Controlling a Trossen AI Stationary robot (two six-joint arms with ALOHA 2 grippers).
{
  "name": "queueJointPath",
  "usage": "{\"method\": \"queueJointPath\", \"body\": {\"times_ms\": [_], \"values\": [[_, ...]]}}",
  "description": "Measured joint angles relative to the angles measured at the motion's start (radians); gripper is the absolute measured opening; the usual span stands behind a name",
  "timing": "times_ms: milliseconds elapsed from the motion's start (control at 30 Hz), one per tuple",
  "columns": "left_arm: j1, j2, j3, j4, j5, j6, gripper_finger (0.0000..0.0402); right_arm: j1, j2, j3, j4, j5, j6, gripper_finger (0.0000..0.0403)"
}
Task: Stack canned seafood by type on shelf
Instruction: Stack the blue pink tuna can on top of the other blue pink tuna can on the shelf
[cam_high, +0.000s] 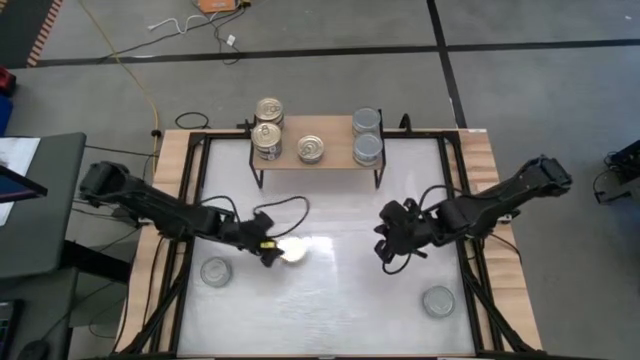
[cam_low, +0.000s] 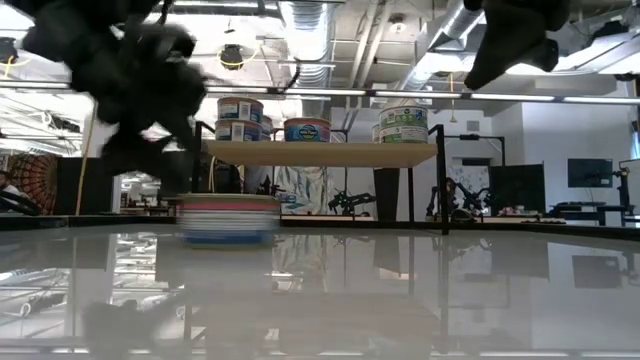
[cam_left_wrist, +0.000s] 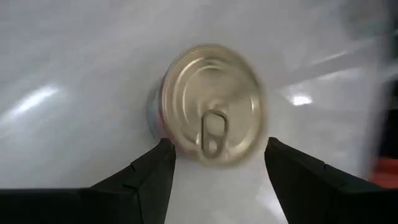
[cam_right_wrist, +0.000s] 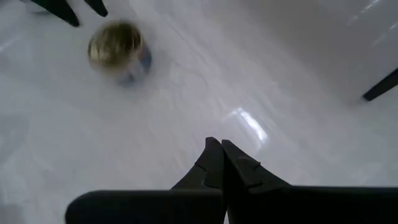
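A gold-lidded can (cam_left_wrist: 211, 102) with a pull tab stands on the white table (cam_high: 330, 290), left of centre. My left gripper (cam_left_wrist: 219, 146) is open, one finger on each side of the can's near edge. My right gripper (cam_right_wrist: 221, 155) is shut and holds nothing, hanging above the table right of centre (cam_high: 388, 246). The wooden shelf (cam_high: 335, 158) at the far edge carries two stacks of gold-lidded cans (cam_high: 267, 125) at its left, a single can (cam_high: 312, 149) in the middle and two stacks of silver-lidded cans (cam_high: 367, 136) at its right.
A silver-lidded can (cam_high: 215, 271) stands on the table near the left edge, and another (cam_high: 438, 301) near the front right. Free tabletop lies between the two arms and in front of the shelf. Black frame rails run along the table's sides.
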Motion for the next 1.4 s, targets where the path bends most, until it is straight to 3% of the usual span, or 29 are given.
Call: {"method": "queueJointPath", "body": {"times_ms": [133,433,633,933,1200,1400], "values": [[0.005,0.054,0.0,0.182,-0.03,-0.057,0.0236,0.01,0.0,-0.039,0.032,0.003,0.038,0.0018],[-0.019,0.053,0.055,0.173,-0.096,-0.185,0.0236,0.039,0.002,-0.228,0.247,0.001,0.197,0.0047],[-0.035,0.115,0.111,0.171,-0.171,-0.211,0.0236,0.057,-0.006,-0.326,0.446,-0.028,0.194,0.0075],[-0.037,0.36,0.291,0.177,-0.13,-0.209,0.0236,0.052,-0.022,-0.409,0.607,-0.051,0.308,0.0127],[-0.028,0.489,0.392,0.175,-0.082,-0.231,0.0236,0.061,0.115,-0.41,0.761,-0.118,0.403,0.0196],[-0.019,0.563,0.429,0.178,-0.043,-0.278,0.0236,0.043,0.221,-0.409,0.856,-0.234,0.43,0.0228]]}}
